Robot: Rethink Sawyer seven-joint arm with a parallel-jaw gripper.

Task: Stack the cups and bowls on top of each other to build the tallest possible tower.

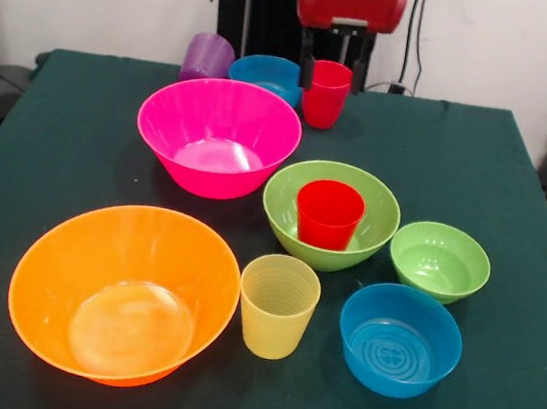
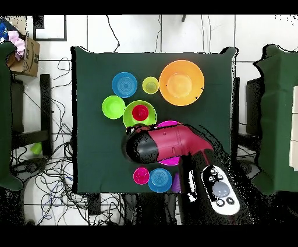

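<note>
On the dark green tablecloth, a bright red translucent plastic cup stands upright inside a medium lime green translucent bowl, mid-table, beside a large hot pink translucent bowl. High above mid-table, the black-fingered gripper hovers open, well short of a pinkish-red cup at the far edge. From overhead, the red arm hides most of that pink bowl, which the front view shows whole.

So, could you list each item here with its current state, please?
gripper: high above mid-table, open
pinkish-red cup: upright
purple cup: on its side
bright red cup: upright inside medium green bowl
yellow cup: upright, empty
orange bowl: upright, empty
hot pink bowl: upright, empty
</note>
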